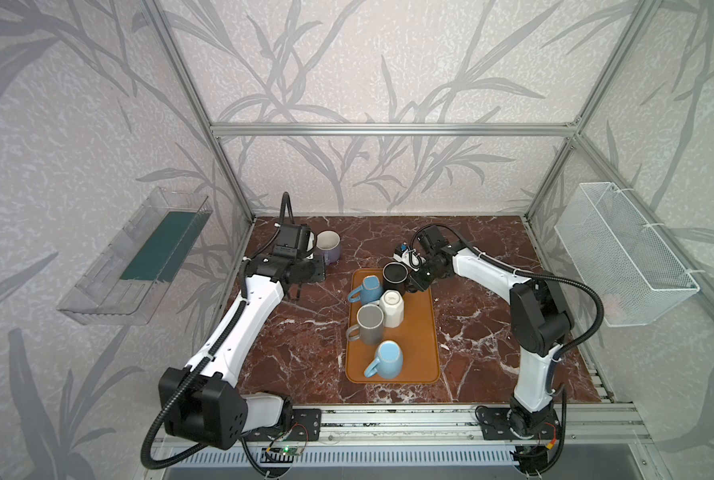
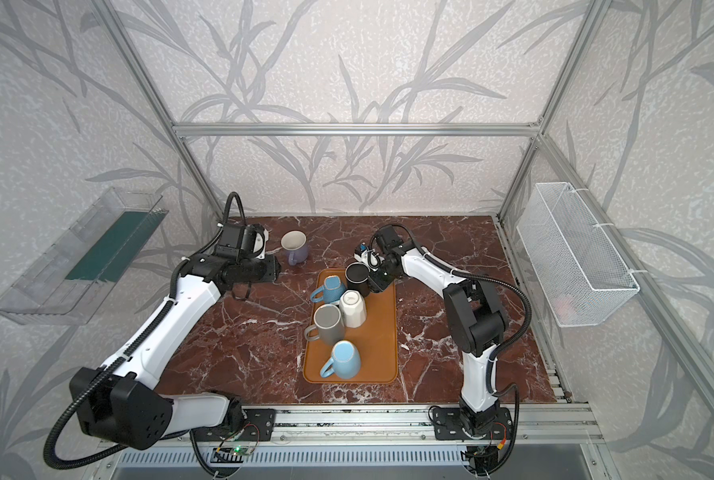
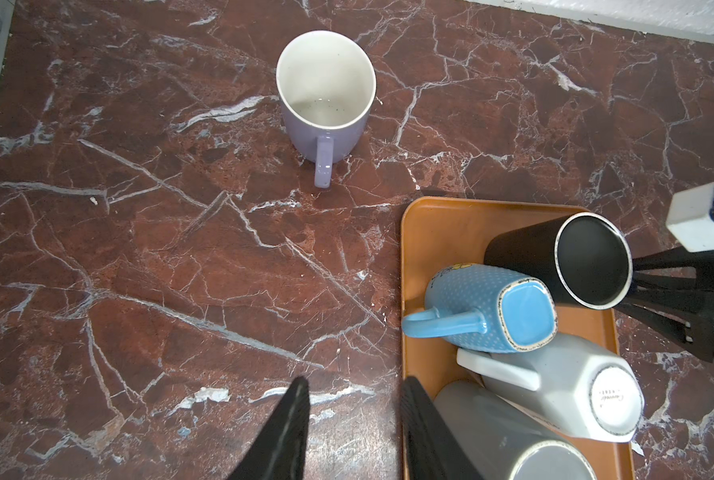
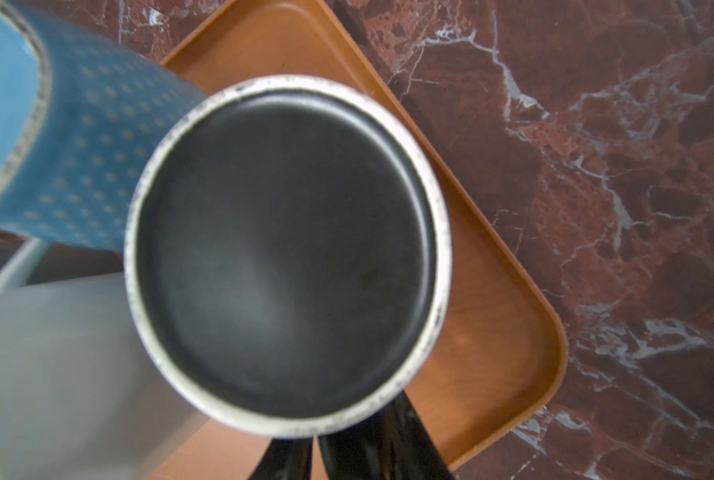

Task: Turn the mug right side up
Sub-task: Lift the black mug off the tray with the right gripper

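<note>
**Right end effector [image 1: 408, 286] set against the upside-down black mug [image 1: 395, 276]**

In both top views I count six mugs. Five crowd one orange tray [image 1: 424, 345], bases up by the look of them. A lilac mug [image 1: 329, 245] stands rim-up on the table [image 1: 484, 316], just beyond the left end effector [image 1: 295, 292]. The left wrist view shows that end effector open and empty, well apart from the black mug, and five mugs are in sight. In the right wrist view the black mug sits just in front of the fingers [image 4: 363, 453]. They are nearly together low at its side, presumably at the handle for flipping. I cannot tell whether they grip it. Three mugs show here.
</note>
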Robot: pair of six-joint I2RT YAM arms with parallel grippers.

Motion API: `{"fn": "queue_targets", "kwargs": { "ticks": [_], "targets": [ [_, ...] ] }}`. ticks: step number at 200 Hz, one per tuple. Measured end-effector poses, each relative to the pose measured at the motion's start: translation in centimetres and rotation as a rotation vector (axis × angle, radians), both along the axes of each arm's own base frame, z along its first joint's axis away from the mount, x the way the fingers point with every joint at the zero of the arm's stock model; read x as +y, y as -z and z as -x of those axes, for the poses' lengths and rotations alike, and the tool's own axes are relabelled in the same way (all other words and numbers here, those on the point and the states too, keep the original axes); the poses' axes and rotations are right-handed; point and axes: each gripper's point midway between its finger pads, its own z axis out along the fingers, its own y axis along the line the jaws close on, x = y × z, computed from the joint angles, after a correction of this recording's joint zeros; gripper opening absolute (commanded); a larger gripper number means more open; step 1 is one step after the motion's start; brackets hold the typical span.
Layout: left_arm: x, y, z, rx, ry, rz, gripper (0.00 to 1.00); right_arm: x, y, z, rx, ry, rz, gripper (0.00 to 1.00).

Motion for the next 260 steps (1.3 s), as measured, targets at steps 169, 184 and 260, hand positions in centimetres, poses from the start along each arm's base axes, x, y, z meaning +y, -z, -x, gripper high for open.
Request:
{"fn": "queue_targets", "kwargs": {
  "ticks": [169,184,260],
  "targets": [
    [-1.2,-1.2,0.4,-0.029,0.028,0.076,0.35,-2.2,-1.7,2.4,0.053,0.132,-0.016,0.11],
    [-1.4,-1.4,0.4,-0.034,0.032,0.090,0.35,-2.8,-2.4,2.7,0.058,0.171,-0.042,0.11],
    [-3.2,-1.5,0.7,-0.042,0.069,0.170,0.35,-3.4,-5.5,3.3,0.094,0.301,-0.278,0.09]
  ]
}}
